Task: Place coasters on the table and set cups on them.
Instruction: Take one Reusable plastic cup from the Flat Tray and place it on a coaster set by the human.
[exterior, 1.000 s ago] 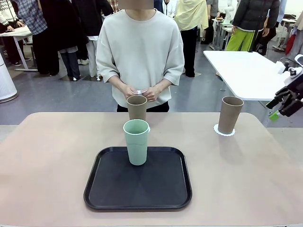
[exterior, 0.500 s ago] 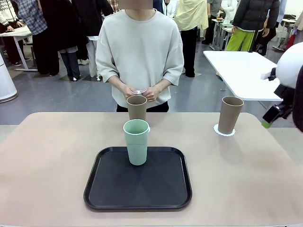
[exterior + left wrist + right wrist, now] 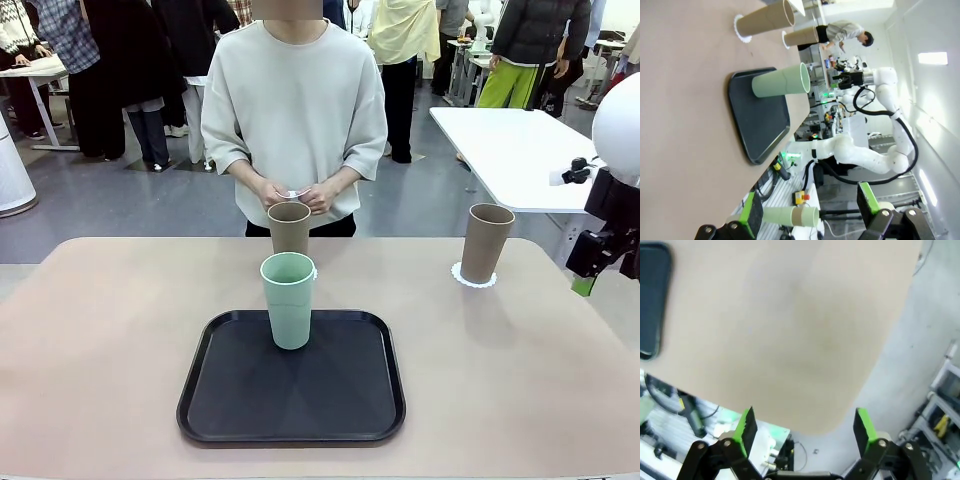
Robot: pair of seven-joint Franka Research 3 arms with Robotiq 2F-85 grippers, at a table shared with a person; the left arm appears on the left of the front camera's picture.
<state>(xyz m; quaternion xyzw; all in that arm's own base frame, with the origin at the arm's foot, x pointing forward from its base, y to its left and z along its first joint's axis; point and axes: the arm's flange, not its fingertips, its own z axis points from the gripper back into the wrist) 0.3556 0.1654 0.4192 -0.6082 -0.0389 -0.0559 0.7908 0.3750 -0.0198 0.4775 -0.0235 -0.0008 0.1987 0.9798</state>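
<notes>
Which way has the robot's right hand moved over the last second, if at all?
Yes. In the front view the right hand has come nearer the camera: it has stayed at about the same height, and is still open.

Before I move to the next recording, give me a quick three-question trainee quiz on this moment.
1. True or false: the mint cup stands on the black tray.
2. The right end effector is: A open and holding nothing, B shut on a cup, C shut on a spoon.
3. Fill in: the brown cup near the table's right edge stands on a white ____.
Key: 1 true; 2 A; 3 coaster.
</notes>
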